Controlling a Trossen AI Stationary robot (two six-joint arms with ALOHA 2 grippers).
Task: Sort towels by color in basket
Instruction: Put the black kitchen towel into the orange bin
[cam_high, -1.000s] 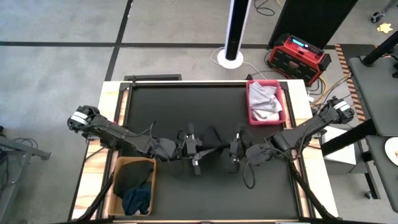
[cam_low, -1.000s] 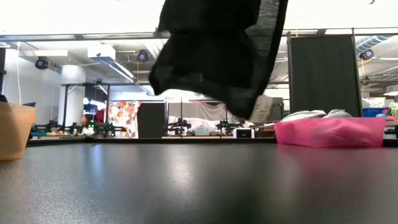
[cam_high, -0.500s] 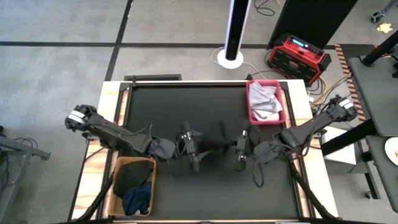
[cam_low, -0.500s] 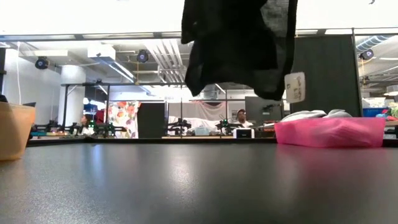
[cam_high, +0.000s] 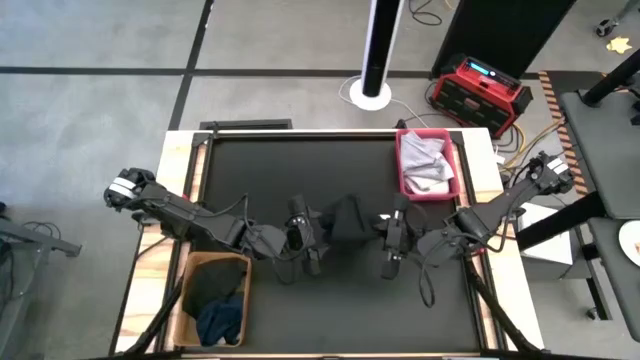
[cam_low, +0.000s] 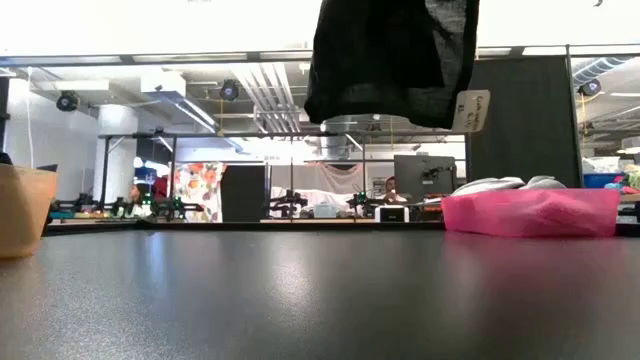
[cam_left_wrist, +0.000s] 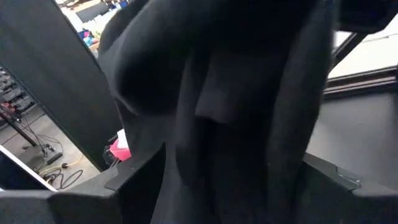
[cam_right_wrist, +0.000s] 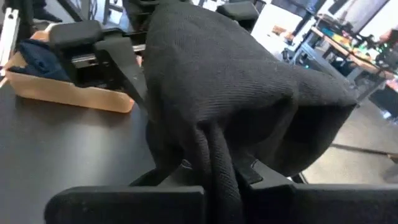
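A black towel (cam_high: 348, 220) hangs bunched in the air over the table's middle, its white tag (cam_low: 470, 110) dangling at one side. My right gripper (cam_high: 384, 233) is shut on it from the right. My left gripper (cam_high: 318, 235) stands just left of it, open, and the cloth (cam_left_wrist: 236, 112) fills the space between its fingers. A brown basket (cam_high: 190, 300) at the near left holds a black towel and a navy towel (cam_high: 220, 320). A pink basket (cam_high: 404, 165) at the far right holds light towels (cam_high: 425, 165). My left gripper: the black towel hangs between its spread fingers (cam_left_wrist: 134, 180), and I cannot tell whether they touch it. My right gripper pinches a gathered bunch of the towel's cloth (cam_right_wrist: 214, 155), several folds together, between its two fingers. The fingers come level from the table's right. The towel hangs lifted clear of the table.
The black tabletop (cam_high: 300, 165) lies bare around the arms. The brown basket (cam_low: 22, 210) shows at the low view's left edge and the pink basket (cam_low: 530, 212) at its right. A red device (cam_high: 480, 90) and a white post stand on the floor beyond the far edge.
My left gripper has opened and let go of the black towel. The towel, stretched between both grippers a second ago, now hangs bunched at my right gripper, and its lower edge has risen. My right gripper has shifted toward the table's right, still shut on the cloth.
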